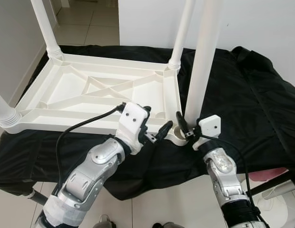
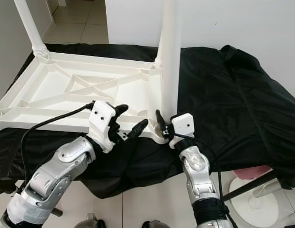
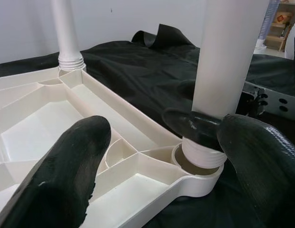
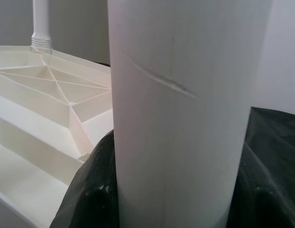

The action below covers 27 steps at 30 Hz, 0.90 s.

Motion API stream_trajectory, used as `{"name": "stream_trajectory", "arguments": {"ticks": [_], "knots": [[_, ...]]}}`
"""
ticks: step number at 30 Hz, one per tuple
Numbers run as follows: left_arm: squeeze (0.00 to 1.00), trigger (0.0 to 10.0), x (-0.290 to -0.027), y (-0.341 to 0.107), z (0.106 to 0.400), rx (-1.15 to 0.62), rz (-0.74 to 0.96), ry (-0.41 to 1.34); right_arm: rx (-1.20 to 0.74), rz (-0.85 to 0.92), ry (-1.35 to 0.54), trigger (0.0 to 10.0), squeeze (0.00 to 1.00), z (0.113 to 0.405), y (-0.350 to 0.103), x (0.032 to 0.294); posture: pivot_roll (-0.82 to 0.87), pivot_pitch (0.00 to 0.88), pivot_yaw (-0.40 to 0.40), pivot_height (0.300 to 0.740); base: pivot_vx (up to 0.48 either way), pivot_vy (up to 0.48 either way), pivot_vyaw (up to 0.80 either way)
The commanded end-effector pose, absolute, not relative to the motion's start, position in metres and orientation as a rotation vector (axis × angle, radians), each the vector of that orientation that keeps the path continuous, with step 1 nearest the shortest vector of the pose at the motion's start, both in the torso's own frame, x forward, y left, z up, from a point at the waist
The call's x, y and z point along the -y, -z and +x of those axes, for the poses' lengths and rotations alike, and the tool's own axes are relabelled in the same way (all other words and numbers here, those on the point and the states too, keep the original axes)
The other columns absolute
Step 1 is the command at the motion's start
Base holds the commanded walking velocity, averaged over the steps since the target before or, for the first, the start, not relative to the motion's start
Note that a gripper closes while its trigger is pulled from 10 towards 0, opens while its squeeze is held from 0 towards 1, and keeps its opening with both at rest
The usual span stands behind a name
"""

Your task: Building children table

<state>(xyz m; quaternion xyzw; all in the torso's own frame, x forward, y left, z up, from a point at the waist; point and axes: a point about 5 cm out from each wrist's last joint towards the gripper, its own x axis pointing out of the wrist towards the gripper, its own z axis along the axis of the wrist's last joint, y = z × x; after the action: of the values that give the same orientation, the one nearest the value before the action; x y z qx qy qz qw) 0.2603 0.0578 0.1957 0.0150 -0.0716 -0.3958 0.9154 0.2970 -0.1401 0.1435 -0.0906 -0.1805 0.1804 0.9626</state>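
Note:
The white plastic tabletop (image 1: pixel 90 90) lies upside down on a black cloth. Three white legs stand in its corners: far left (image 1: pixel 45 28), far right (image 1: pixel 181 33) and near left (image 1: pixel 4 111). At the near right corner a fourth leg (image 1: pixel 202 61) is held upright. Its threaded end (image 3: pixel 201 153) is just over the corner socket (image 3: pixel 197 176), not yet in it. My right gripper (image 1: pixel 185 127) is shut on this leg just above the socket. My left gripper (image 1: pixel 156 123) is open beside the same corner, with its fingers (image 3: pixel 62 185) just to the left of the socket and touching nothing.
The black cloth (image 1: pixel 247 95) covers a low platform and spreads far to the right. A white wall (image 1: pixel 252 23) stands behind and tiled floor in front. A pink object (image 1: pixel 269 174) and a white round base (image 2: pixel 254 202) with a black rod lie at the lower right.

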Motion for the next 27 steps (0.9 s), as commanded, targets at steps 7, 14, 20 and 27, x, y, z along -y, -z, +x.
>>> {"name": "stream_trajectory", "arguments": {"ticks": [7, 14, 20, 27], "knots": [[0.00, 10.0, -0.050, -0.199, 0.252, 0.159, 0.050, 0.989, 0.328, -0.146, -0.431, 10.0, 0.00, 0.291, -0.124, 0.126, 0.01, 0.130, -0.064, 0.740, 0.000, 0.000, 0.00], [0.00, 10.0, -0.050, -0.200, 0.253, 0.163, 0.051, 0.985, 0.326, -0.168, -0.453, 10.0, 0.00, 0.288, -0.119, 0.126, 0.01, 0.136, -0.062, 0.740, 0.000, 0.000, 0.00], [0.00, 10.0, -0.051, -0.202, 0.254, 0.169, 0.060, 0.986, 0.324, -0.179, -0.455, 10.0, 0.00, 0.288, -0.116, 0.129, 0.01, 0.138, -0.061, 0.740, 0.000, 0.000, 0.00], [0.00, 10.0, -0.052, -0.204, 0.254, 0.175, 0.059, 0.982, 0.307, -0.158, -0.432, 10.0, 0.00, 0.281, -0.103, 0.131, 0.02, 0.142, -0.062, 0.740, 0.000, 0.000, 0.00]]}}
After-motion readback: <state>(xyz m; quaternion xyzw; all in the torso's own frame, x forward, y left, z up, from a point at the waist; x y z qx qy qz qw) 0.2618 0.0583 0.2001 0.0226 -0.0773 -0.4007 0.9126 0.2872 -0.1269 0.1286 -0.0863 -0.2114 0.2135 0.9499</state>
